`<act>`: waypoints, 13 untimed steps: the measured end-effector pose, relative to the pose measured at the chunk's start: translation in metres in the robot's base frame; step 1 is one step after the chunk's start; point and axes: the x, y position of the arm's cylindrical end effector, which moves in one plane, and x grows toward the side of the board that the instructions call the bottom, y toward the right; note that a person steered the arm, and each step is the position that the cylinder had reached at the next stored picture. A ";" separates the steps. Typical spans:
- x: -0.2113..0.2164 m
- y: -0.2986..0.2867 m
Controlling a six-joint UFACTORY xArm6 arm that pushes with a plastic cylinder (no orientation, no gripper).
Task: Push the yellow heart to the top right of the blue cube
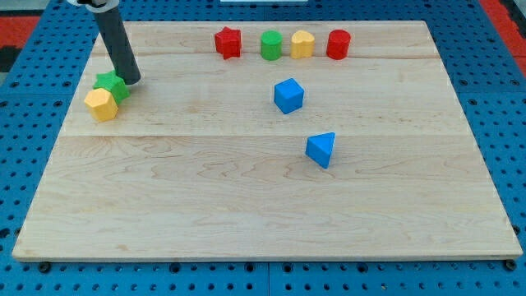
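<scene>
The yellow heart [302, 43] sits in a row of blocks near the view's top, between a green cylinder [271, 45] and a red cylinder [338, 43]. The blue cube [288, 95] lies below that row, just below and slightly left of the heart, apart from it. My tip [132, 81] is far off at the view's upper left, touching or almost touching the right side of a green star [111, 85]. The rod leans up towards the top left corner.
A red star [228, 42] is at the left end of the top row. A yellow hexagon-like block [101, 104] rests against the green star's lower left. A blue triangular block [321, 149] lies below and right of the blue cube. The wooden board [246, 214] rests on a blue pegboard.
</scene>
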 end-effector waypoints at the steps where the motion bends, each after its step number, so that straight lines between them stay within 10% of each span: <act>1: 0.000 -0.008; 4: -0.011 -0.004; 6: -0.098 0.016; 9: -0.140 0.206; 13: -0.119 0.287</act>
